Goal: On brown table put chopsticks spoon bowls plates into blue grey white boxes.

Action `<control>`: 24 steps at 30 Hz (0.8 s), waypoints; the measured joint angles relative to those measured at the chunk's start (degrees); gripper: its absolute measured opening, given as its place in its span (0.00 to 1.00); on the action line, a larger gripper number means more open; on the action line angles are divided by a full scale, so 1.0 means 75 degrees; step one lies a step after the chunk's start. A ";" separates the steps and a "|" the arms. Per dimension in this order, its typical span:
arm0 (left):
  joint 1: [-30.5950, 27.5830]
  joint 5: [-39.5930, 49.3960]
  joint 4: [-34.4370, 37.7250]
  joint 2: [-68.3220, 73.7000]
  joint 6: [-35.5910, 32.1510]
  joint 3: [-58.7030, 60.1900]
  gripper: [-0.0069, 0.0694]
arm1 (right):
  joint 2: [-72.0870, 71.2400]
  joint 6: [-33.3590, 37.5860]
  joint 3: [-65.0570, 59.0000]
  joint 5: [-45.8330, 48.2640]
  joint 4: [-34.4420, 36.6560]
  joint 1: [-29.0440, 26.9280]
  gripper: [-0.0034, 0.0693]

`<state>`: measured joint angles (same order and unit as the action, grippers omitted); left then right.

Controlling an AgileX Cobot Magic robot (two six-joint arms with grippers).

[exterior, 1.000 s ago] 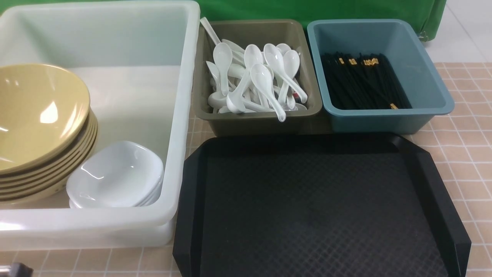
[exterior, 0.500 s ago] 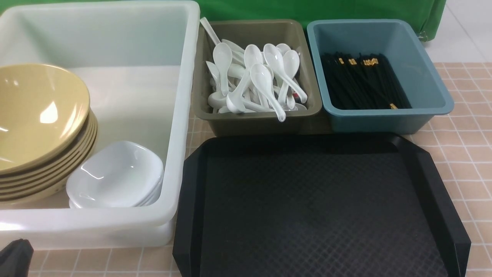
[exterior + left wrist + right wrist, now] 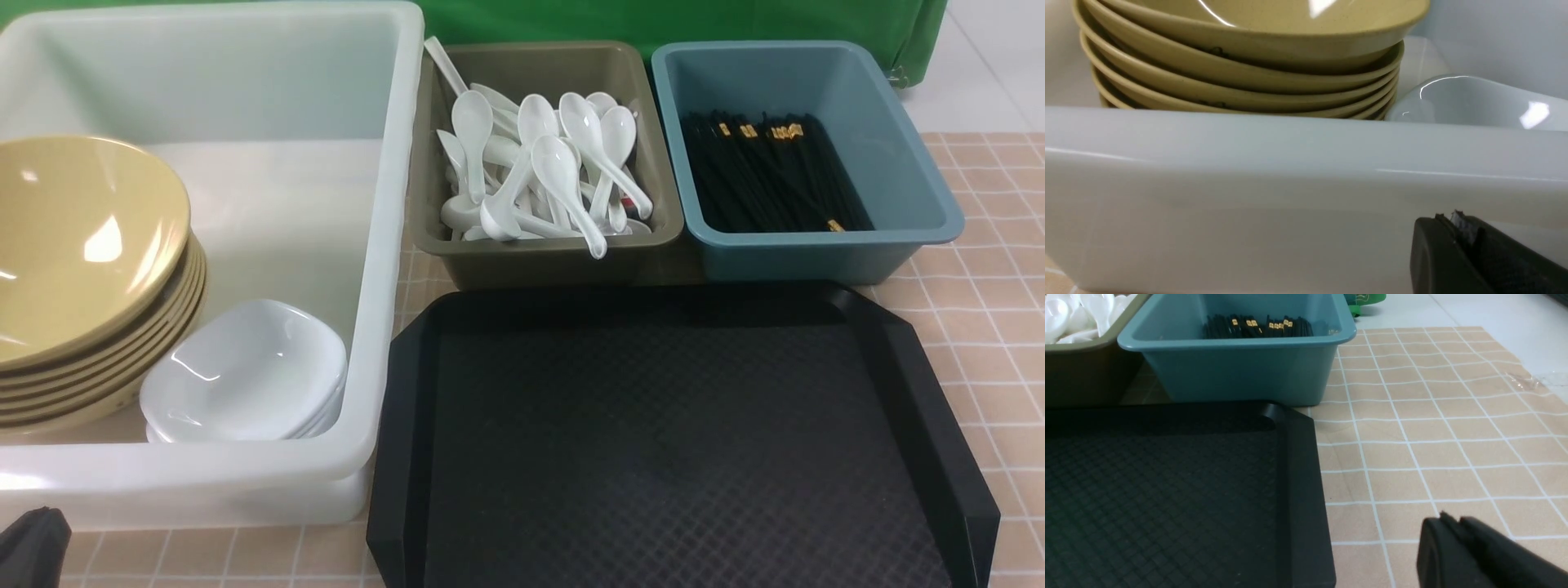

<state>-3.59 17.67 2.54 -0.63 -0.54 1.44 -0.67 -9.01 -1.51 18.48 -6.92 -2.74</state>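
left gripper (image 3: 1457, 222): pinched together, nothing in it, parked low right outside the near wall of the white box (image 3: 384, 245)
bowls (image 3: 82, 245): stacked just over that wall from the left gripper, inside the white box, so done imo
plates (image 3: 245, 371): small white pile touching the bowl stack on its right, same box, done
spoon (image 3: 563, 180): whole heap of them in the grey box (image 3: 547, 253), well off to the left gripper's right
black tray (image 3: 669, 441): sits between the two grippers, looks bare, nothing left on it that I can see
chopsticks (image 3: 767, 175): lying in the blue box (image 3: 816, 253), up ahead and to the left of the right gripper
right gripper (image 3: 1449, 522): looks pretty much closed, holding nothing, hovering low over the brown table (image 3: 1433, 428) beside the tray's right edge
progress: everything visible is already binned, looks basically finished
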 joint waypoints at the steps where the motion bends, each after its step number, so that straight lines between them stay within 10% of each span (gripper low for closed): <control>1: 0.0000 0.0000 0.0000 0.0000 0.0000 0.0000 0.09 | 0.0000 0.0000 0.0000 0.0000 0.0000 0.0000 0.17; 24: 0.0000 0.0000 0.0000 0.0000 0.0015 0.0000 0.09 | 0.0000 0.0000 0.0007 0.0000 0.0000 0.0000 0.21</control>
<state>-3.59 17.67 2.54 -0.63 -0.42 1.44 -0.67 -9.01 -1.46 18.48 -6.92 -2.74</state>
